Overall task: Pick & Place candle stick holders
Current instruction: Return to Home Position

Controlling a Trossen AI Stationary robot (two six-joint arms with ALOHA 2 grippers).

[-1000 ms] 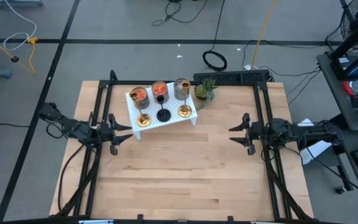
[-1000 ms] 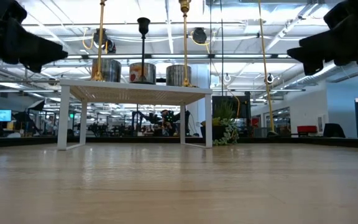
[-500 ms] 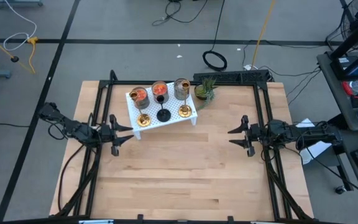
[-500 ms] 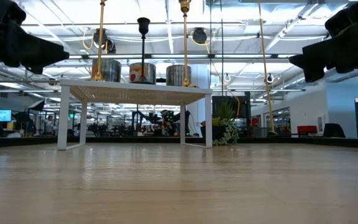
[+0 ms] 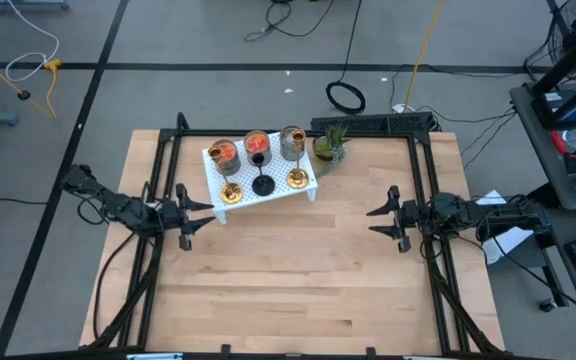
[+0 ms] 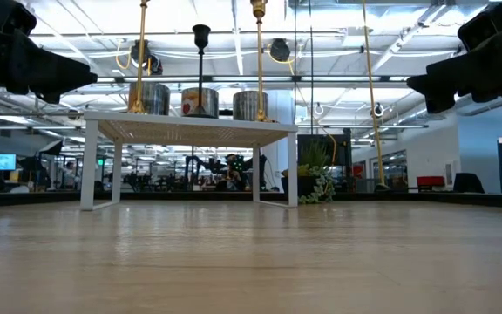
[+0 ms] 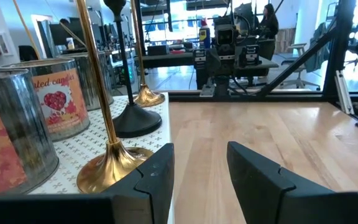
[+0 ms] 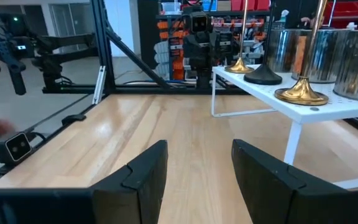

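Observation:
The candle stick holders stand on a white perforated rack (image 5: 273,192) at the table's far middle. Three metal candle tins are at its back: two orange inside (image 5: 225,153) (image 5: 257,146) and a greyish one (image 5: 292,140). At its front stand a brass stemmed holder (image 5: 230,192), a black one (image 5: 263,184) and a second brass one (image 5: 298,178). My left gripper (image 5: 200,214) is open and empty, just left of and nearer than the rack, at about the rack top's height (image 7: 201,168). My right gripper (image 5: 373,221) is open and empty at the right, facing the rack (image 8: 199,168).
A small green potted plant (image 5: 330,146) stands right of the rack. The rack's legs (image 6: 90,170) rest on the wooden table. Black frame rails (image 5: 160,180) (image 5: 426,170) run along the table's left and right sides. Bare wood (image 5: 288,270) lies between the arms and toward the near edge.
My right gripper has dipped a little, its fingers still open. The holders and the rack have kept still.

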